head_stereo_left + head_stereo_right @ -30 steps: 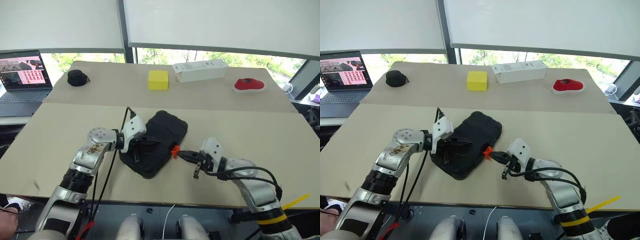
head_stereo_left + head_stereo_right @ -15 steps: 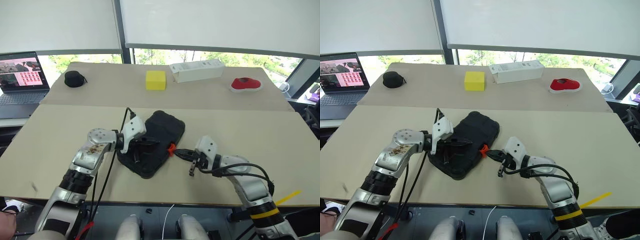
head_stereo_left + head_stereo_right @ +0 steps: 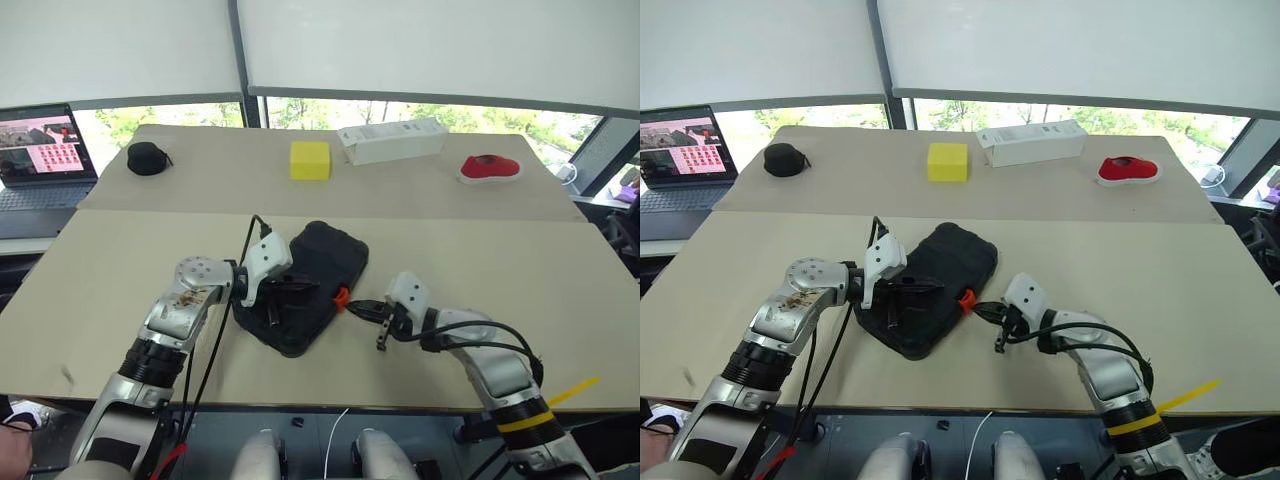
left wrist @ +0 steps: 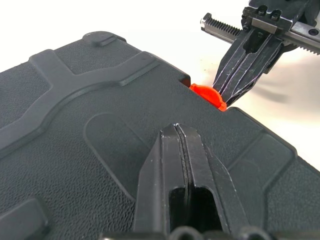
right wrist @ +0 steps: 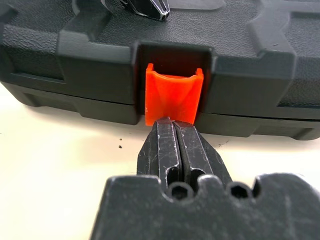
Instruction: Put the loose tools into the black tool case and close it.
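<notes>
Here, case (image 3: 305,283): closed black clamshell, pebbled plastic with raised ribs, flat on the desk (image 3: 120,260).
Latch (image 5: 174,100): small smooth orange tab on case's side.
Left pincer (image 4: 177,131): together, tips on case's lid.
Right pincer (image 5: 172,125): together, tips touching latch.

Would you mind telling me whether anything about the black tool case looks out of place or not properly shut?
The black textured plastic tool case lies closed, and its small orange latch sits in its recess, apparently snapped flat. The right pincer, shut, touches the latch; the left pincer, shut, rests on the lid.
</notes>
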You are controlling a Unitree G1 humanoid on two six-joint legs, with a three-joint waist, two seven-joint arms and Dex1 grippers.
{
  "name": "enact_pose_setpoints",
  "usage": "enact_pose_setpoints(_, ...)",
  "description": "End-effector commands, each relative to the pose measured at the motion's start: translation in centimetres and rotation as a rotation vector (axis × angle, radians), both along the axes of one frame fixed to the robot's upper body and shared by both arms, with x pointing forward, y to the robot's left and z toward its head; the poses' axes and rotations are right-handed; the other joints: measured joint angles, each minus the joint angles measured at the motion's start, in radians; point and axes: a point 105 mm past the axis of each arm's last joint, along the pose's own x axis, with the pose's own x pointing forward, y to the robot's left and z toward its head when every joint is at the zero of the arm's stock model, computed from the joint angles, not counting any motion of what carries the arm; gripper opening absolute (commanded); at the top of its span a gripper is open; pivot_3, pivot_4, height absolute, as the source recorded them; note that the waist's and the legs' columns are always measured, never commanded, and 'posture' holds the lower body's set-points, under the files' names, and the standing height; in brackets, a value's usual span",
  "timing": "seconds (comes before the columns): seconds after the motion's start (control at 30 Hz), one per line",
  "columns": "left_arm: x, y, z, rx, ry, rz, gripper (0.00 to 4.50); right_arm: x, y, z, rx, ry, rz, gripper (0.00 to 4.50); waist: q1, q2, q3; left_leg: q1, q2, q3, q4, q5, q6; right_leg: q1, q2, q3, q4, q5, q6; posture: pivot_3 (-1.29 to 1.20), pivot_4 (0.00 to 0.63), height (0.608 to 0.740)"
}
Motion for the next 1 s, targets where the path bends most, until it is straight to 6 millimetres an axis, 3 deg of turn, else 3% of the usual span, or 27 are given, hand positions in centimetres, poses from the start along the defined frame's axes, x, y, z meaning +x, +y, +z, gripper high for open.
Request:
enact_pose_setpoints(0.03,-1.6,0.3,-6.1,0.113,0.237,0.039,0.03,0.5,1.5,1.9,0.045,-0.065,0.031,0.00,0.000,0.000,0.000,0.001,0.000,0.000,0.000,0.000,0.000,0.000,0.000,0.000,0.000,0.000,0.000,0.00,0.150,0.740)
enact_pose_setpoints(0.43,-2.0,0.8,-7.1,0.116,0.269,0.077,0.03,0.5,3.4,2.2,0.083,-0.051,0.083,0.00,-0.001,-0.001,-0.001,0.004,0.000,-0.001,-0.003,0.000,0.000,0.001,0.000,0.001,0.000,-0.003,0.002,0.00,0.150,0.740)
enact_pose_setpoints(0.5,-1.8,1.2,-6.3,0.067,0.225,0.083,0.03,0.4,2.8,2.1,0.070,-0.057,0.082,0.00,-0.002,-0.001,-0.001,0.004,0.000,-0.001,-0.003,0.000,0.000,0.001,0.000,0.001,0.000,-0.003,0.002,0.00,0.150,0.740)
enact_pose_setpoints(0.57,-1.4,2.3,-4.7,-0.011,0.141,0.116,0.54,0.2,1.4,2.4,0.071,-0.057,0.063,0.00,-0.008,0.000,-0.001,0.004,0.000,-0.001,-0.004,0.000,0.000,0.001,-0.001,0.002,0.000,-0.003,0.002,0.00,0.150,0.740)
enact_pose_setpoints(0.6,-1.5,2.9,-3.7,-0.050,0.091,0.115,0.67,0.1,0.6,2.7,0.077,-0.060,0.055,0.29,-0.011,0.001,0.000,0.004,0.000,-0.001,-0.005,0.000,0.000,0.000,-0.001,0.002,0.000,-0.003,0.001,0.00,0.150,0.740)
enact_pose_setpoints(0.7,-2.0,4.7,-1.0,-0.160,-0.012,0.127,1.68,-0.8,-1.3,3.4,0.072,-0.073,0.064,1.10,-0.018,0.001,0.001,0.004,0.001,-0.001,-0.010,0.000,0.000,-0.002,-0.002,0.002,-0.001,-0.001,-0.005,0.00,0.150,0.740)
enact_pose_setpoints(0.8,-3.3,9.7,1.6,-0.191,-0.136,0.275,2.87,-1.9,-5.5,4.3,0.030,-0.122,0.030,2.17,-0.023,-0.001,0.003,0.003,0.001,-0.001,-0.018,0.000,0.000,-0.003,-0.002,0.002,-0.005,-0.001,-0.005,0.00,0.150,0.740)
enact_pose_setpoints(0.9,-4.3,13.2,1.0,-0.123,-0.122,0.433,4.24,-2.6,-7.7,4.9,0.003,-0.190,0.041,3.40,-0.020,-0.002,0.007,0.001,0.001,-0.001,-0.022,-0.002,-0.003,-0.006,-0.002,0.002,-0.006,-0.004,-0.006,0.00,0.150,0.740)
enact_pose_setpoints(0.93,-5.2,14.7,0.6,-0.095,-0.134,0.477,4.49,-2.8,-8.7,5.1,-0.016,-0.223,0.054,3.79,-0.020,-0.002,0.007,-0.001,0.001,-0.003,-0.022,-0.002,-0.003,-0.008,-0.002,0.000,-0.006,-0.004,-0.006,0.00,0.150,0.740)
enact_pose_setpoints(0.97,-6.1,16.0,0.3,-0.066,-0.153,0.517,4.49,-2.8,-9.6,5.1,-0.030,-0.244,0.058,3.79,-0.019,-0.001,0.008,-0.001,0.001,-0.002,-0.021,-0.002,-0.003,-0.008,-0.002,0.000,-0.006,-0.004,-0.006,0.00,0.150,0.740)
enact_pose_setpoints(1.0,-6.9,17.1,-0.1,-0.030,-0.171,0.551,4.50,-2.8,-10.7,4.8,-0.063,-0.232,0.046,4.20,-0.021,-0.001,0.008,-0.002,0.000,-0.002,-0.021,-0.002,-0.003,-0.008,-0.002,0.000,-0.006,-0.004,-0.006,0.00,0.150,0.740)
